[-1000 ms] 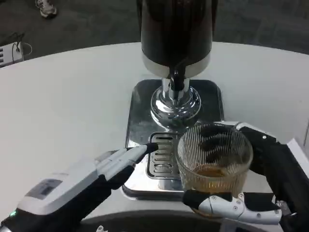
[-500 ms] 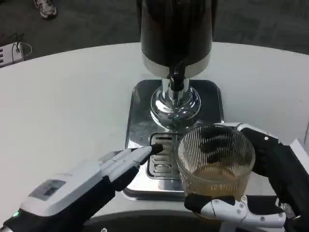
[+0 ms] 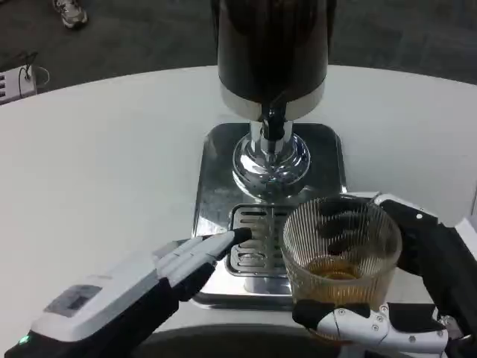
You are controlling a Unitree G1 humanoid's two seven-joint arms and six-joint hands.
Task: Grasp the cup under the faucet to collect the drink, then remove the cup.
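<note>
Cup point(image 3: 341, 257) sits upright, mouth up, amber drink in the bottom, wrapped by the right robot hand point(image 3: 402, 298) over the drip tray's point(image 3: 216, 186) front right corner near the tabletop's point(image 3: 104, 156) front edge. Left robot hand point(image 3: 160, 272) holds nothing, fingers straight, tips high above the grate point(image 3: 253, 239).

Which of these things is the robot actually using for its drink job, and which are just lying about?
Part of the job:
ribbed glass cup holding amber drink, held in the right hand
drink dispenser and its faucet
metal drip tray
left hand, fingertips high above the tray's grate

Lying about:
shoe on the floor
white device beyond the table
</note>
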